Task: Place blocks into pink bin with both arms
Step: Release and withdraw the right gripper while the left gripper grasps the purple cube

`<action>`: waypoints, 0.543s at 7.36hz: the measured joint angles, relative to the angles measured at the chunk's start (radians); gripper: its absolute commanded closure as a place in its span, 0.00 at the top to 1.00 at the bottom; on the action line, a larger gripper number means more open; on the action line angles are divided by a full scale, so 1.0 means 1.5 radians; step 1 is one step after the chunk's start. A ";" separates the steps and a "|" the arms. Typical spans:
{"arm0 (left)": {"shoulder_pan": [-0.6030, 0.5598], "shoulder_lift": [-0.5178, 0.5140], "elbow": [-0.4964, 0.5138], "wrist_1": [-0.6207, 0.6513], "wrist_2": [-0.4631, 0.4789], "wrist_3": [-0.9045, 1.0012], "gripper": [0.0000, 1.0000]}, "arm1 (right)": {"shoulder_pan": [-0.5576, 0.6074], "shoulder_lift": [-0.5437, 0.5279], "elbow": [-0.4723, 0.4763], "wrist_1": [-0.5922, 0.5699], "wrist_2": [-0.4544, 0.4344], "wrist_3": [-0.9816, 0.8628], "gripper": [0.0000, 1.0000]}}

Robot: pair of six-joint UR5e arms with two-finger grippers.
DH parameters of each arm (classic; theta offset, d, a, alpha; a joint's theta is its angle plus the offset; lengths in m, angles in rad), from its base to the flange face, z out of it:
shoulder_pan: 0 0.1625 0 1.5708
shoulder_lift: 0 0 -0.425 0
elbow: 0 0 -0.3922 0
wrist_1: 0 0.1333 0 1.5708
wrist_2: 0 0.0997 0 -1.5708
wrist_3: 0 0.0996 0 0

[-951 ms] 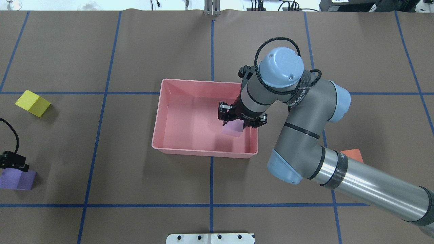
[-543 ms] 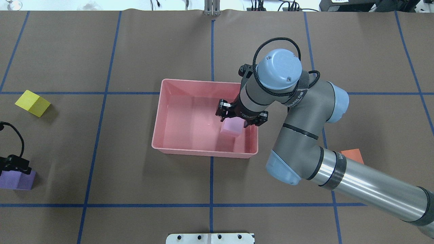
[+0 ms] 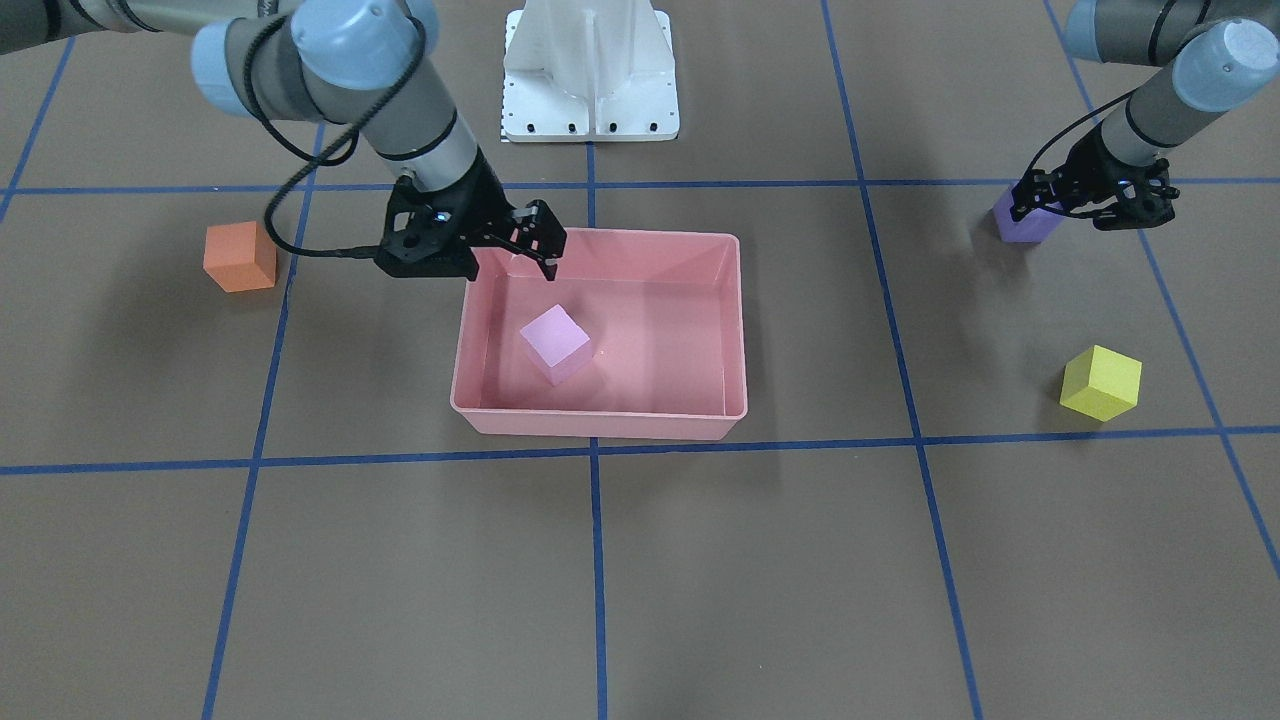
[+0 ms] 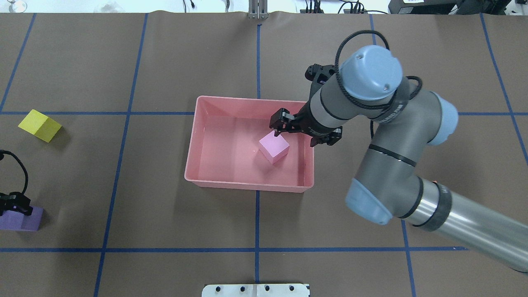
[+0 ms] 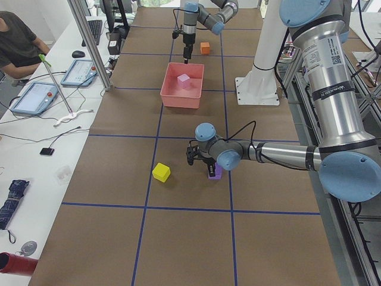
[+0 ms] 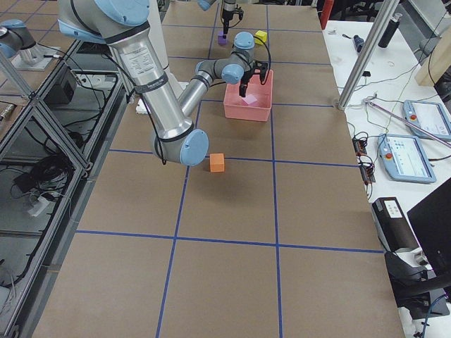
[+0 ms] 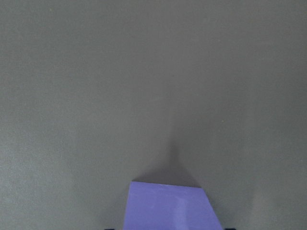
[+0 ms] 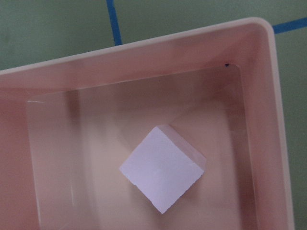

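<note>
The pink bin point(image 4: 247, 185) point(image 3: 600, 425) stands mid-table. The pink-lilac block point(image 4: 274, 150) point(image 3: 555, 343) point(image 8: 163, 167) lies loose on its floor. My right gripper point(image 4: 296, 136) point(image 3: 515, 255) is open and empty, raised above the bin's right side, clear of that block. My left gripper point(image 4: 15, 206) point(image 3: 1088, 212) is open and low over the purple block point(image 4: 24, 218) point(image 3: 1025, 222). In the left wrist view that block point(image 7: 170, 206) sits between the fingers. The yellow block point(image 4: 40, 125) point(image 3: 1100, 382) lies far left. The orange block point(image 3: 240, 256) lies on my right, mostly hidden by the arm in the overhead view.
The white pedestal base point(image 3: 590, 70) point(image 4: 255, 290) stands at the robot's edge of the table. Blue tape lines cross the brown table cover. A seated person point(image 5: 18, 42) and tablets are on a side desk beyond the table's far edge.
My right gripper opened, let the pink-lilac block drop into the bin, then rose and drew back to the right. My left gripper sank lower over the purple block.
</note>
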 measured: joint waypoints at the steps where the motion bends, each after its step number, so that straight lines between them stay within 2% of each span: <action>1: 0.000 -0.011 -0.003 0.000 -0.004 -0.002 0.00 | 0.057 -0.068 0.046 0.002 0.049 -0.013 0.96; 2: -0.003 -0.027 -0.013 0.002 -0.020 -0.008 0.00 | 0.110 -0.143 0.076 0.007 0.094 -0.054 0.98; 4: -0.029 -0.100 -0.036 0.022 -0.064 -0.066 0.00 | 0.155 -0.284 0.095 0.039 0.126 -0.181 0.98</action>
